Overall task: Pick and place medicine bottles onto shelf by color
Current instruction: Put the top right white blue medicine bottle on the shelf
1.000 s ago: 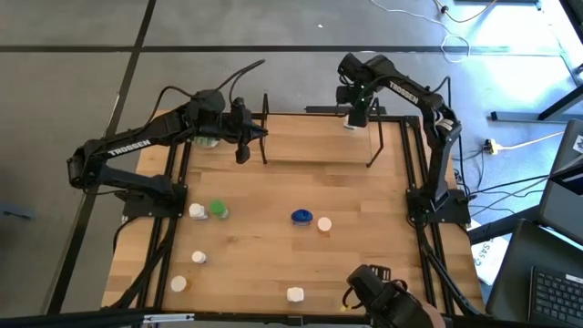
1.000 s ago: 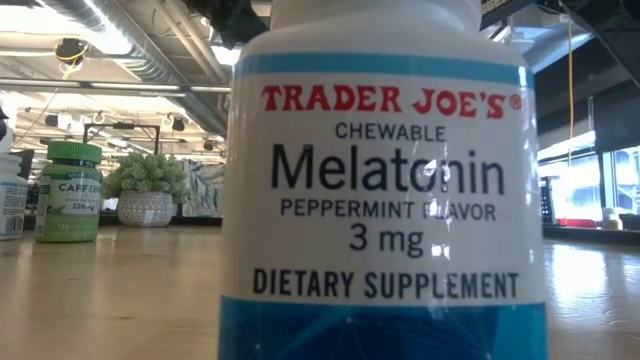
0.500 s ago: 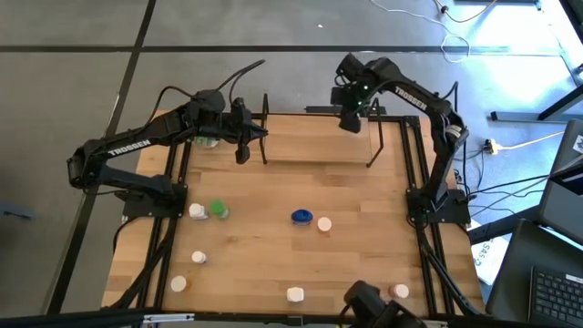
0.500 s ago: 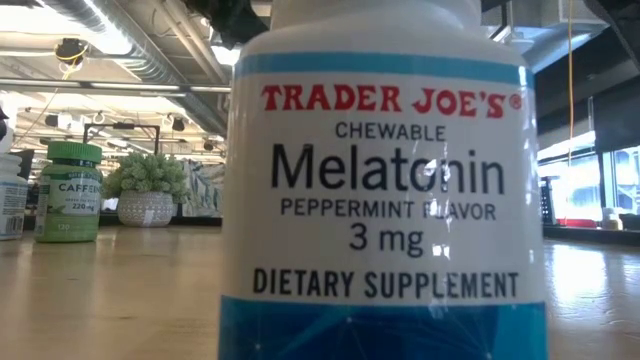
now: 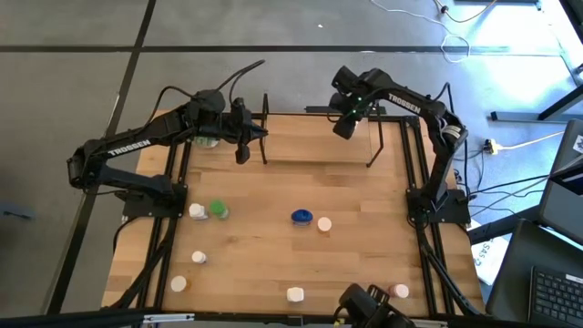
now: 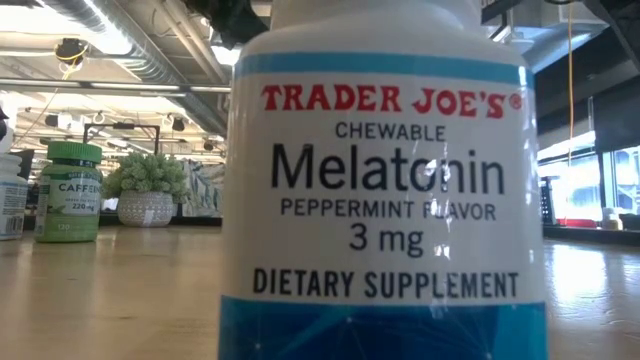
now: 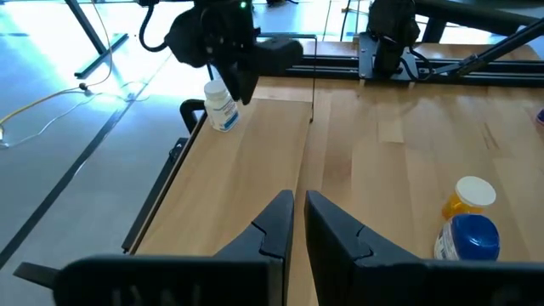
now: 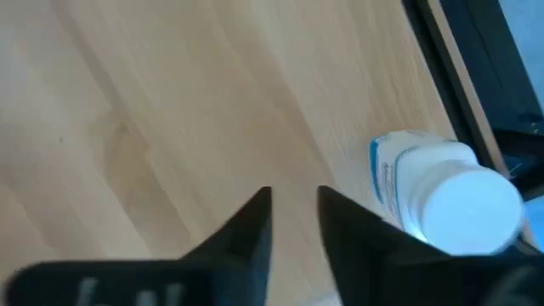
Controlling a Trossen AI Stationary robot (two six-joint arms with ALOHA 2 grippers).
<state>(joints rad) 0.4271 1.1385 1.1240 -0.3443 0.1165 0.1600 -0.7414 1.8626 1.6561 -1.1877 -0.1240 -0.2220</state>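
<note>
The shelf (image 5: pixel 314 146) stands at the table's far side. A white bottle with a blue band (image 8: pixel 442 200) stands upright on the shelf's right end (image 7: pixel 223 106). My right gripper (image 8: pixel 293 221) hovers just beside this bottle, its fingers close together with bare wood between them, touching nothing. My left gripper (image 7: pixel 299 212) is shut and empty at the shelf's left end (image 5: pixel 241 153). Several more bottles stand on the table: white (image 5: pixel 197 211), green (image 5: pixel 219 210), blue (image 5: pixel 301 217) and orange (image 5: pixel 324 224). In the low view, a white bottle (image 6: pixel 385 190) fills the front.
A green plant ball (image 6: pixel 145 175) in a pot sits behind my left arm. More white-capped bottles (image 5: pixel 198 258) (image 5: pixel 295 294) stand near the front edge. Thin black frames (image 5: pixel 265 128) (image 5: pixel 373 137) rise at the shelf's ends. A dark rounded shape (image 5: pixel 369 305) is at the near edge.
My right gripper has drawn off the white bottle on the shelf's right end, shifting a little toward the table's left and near side. The bottle stays standing where it was. The dark shape at the near edge has shifted.
</note>
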